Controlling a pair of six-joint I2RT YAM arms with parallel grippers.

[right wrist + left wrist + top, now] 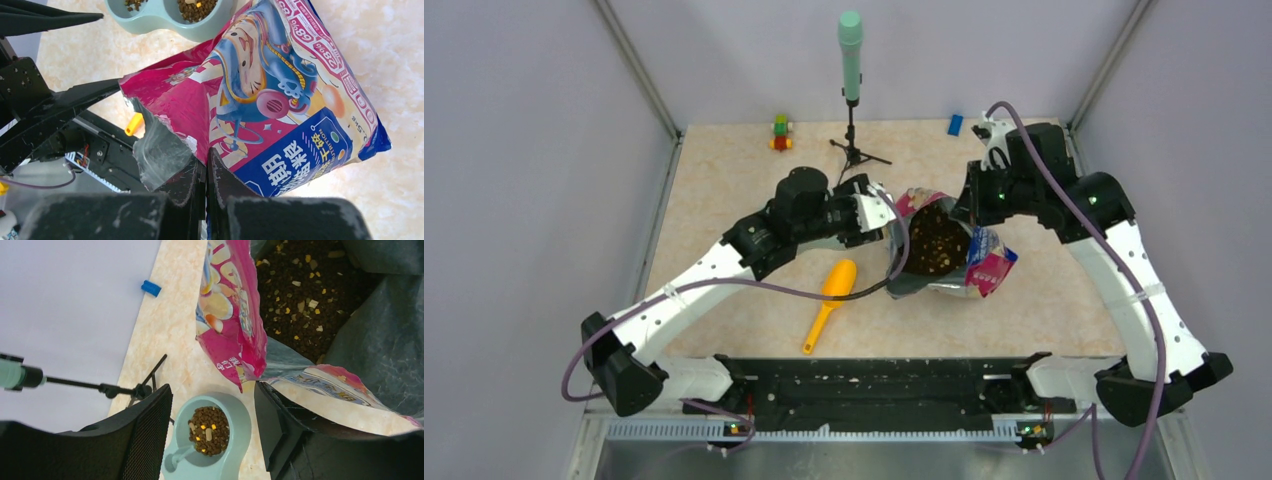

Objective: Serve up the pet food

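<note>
Jaws: right gripper (206,162) pinches bag (280,100) rim; left gripper (212,400) spread (maybe touching bag).

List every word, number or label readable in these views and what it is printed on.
"NUTRITION": small letters on the blue panel of the glossy pink-and-blue foil bag.
Large white Chinese characters on that panel: sideways, not surely readable.
Percent figures along its pink edge band: too skewed to read.
Small characters on its pink flap, left wrist view: blurred.
No other text readable.
</note>
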